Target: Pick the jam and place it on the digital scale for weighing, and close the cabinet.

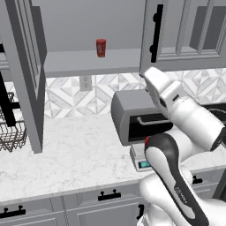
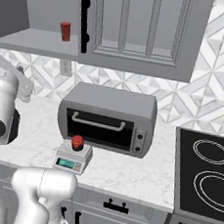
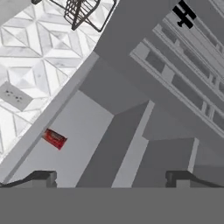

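Observation:
The jam point(image 2: 77, 142), a small red jar, stands on the digital scale point(image 2: 72, 159) in front of the toaster oven; in the left base view only a red sliver of the jam point(image 1: 146, 140) and part of the scale point(image 1: 139, 160) show behind my arm. The cabinet point(image 1: 88, 62) is open: its left door point(image 1: 26, 75) swings out over the counter, while its right door point(image 1: 185, 31) is shut. My gripper point(image 3: 111, 179) is open and holds nothing. It is raised and faces the cabinet's shelf and the open door's panelled inner face point(image 3: 183, 83).
A red can point(image 1: 101, 47) stands on the cabinet shelf. The grey toaster oven point(image 2: 108, 118) sits behind the scale, and a black cooktop point(image 2: 206, 169) lies to the right. A wire basket point(image 1: 11, 134) stands at the counter's far left.

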